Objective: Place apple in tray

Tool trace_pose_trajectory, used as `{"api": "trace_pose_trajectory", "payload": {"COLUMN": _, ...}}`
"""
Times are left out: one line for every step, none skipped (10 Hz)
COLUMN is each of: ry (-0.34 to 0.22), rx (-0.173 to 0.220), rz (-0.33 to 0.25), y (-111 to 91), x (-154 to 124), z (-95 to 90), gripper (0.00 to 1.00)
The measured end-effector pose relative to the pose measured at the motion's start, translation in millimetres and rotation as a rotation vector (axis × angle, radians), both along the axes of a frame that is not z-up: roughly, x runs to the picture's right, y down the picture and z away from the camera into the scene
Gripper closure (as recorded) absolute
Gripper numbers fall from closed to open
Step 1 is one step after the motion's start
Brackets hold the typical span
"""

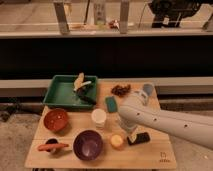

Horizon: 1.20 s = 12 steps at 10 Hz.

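Half the hand [135,137] hides under the arm [165,120], spread wide beside the apple [116,141].

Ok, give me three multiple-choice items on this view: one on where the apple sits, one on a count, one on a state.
1. The apple sits: A) in the green tray; B) on the table, between the purple bowl and the gripper; C) in the orange-red bowl.
2. Bowls on the table: A) one; B) two; C) four.
3. The white cup is: A) upright; B) lying on its side; C) upside down.
Key: 1 B, it lies on bare wood just left of the gripper. 2 B, only the purple bowl and the orange-red bowl show. 3 A, its open mouth faces up.
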<state>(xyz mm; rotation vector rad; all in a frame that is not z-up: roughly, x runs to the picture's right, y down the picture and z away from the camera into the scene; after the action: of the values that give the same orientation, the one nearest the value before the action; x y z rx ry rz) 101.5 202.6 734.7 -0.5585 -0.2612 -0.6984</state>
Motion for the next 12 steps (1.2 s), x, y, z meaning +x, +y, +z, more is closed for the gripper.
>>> {"api": "trace_pose_trajectory", "payload": {"ry": -0.005, "rx": -0.002, "rz": 0.003, "y": 0.0, "x": -0.9, "z": 1.0, "gripper": 0.20}}
{"api": "trace_pose_trajectory", "payload": {"ry": -0.007, "rx": -0.004, "rz": 0.007, "y": 0.7, "x": -1.0, "z": 2.4, "gripper": 0.20}}
{"api": "trace_pose_trajectory", "payload": {"ry": -0.011, "rx": -0.007, "rz": 0.010, "y": 0.8, "x": -2.0, "z": 3.4, "gripper": 0.20}}
{"api": "trace_pose_trajectory", "payload": {"ry": -0.014, "rx": -0.009, "rz": 0.011, "y": 0.6, "x": -2.0, "z": 3.9, "gripper": 0.20}}
{"api": "trace_pose_trajectory", "payload": {"ry": -0.017, "rx": -0.011, "rz": 0.013, "y": 0.3, "x": -2.5, "z": 4.2, "gripper": 0.20}}
{"api": "trace_pose_trajectory", "payload": {"ry": -0.013, "rx": -0.014, "rz": 0.013, "y": 1.7, "x": -1.7, "z": 5.4, "gripper": 0.20}}
{"api": "trace_pose_trajectory", "payload": {"ry": 0.001, "rx": -0.022, "rz": 0.016, "y": 8.1, "x": 4.5, "z": 11.3, "gripper": 0.20}}
{"api": "trace_pose_trajectory", "payload": {"ry": 0.006, "rx": -0.030, "rz": 0.021, "y": 12.6, "x": 7.2, "z": 14.2, "gripper": 0.20}}
{"api": "trace_pose_trajectory", "payload": {"ry": 0.009, "rx": -0.032, "rz": 0.022, "y": 14.9, "x": 9.1, "z": 16.5, "gripper": 0.20}}
{"api": "trace_pose_trajectory", "payload": {"ry": 0.013, "rx": -0.041, "rz": 0.024, "y": 20.6, "x": 11.0, "z": 20.7, "gripper": 0.20}}
{"api": "trace_pose_trajectory", "payload": {"ry": 0.013, "rx": -0.046, "rz": 0.023, "y": 23.5, "x": 11.1, "z": 22.6, "gripper": 0.20}}
{"api": "trace_pose_trajectory", "payload": {"ry": 0.012, "rx": -0.053, "rz": 0.026, "y": 27.7, "x": 12.2, "z": 24.2, "gripper": 0.20}}
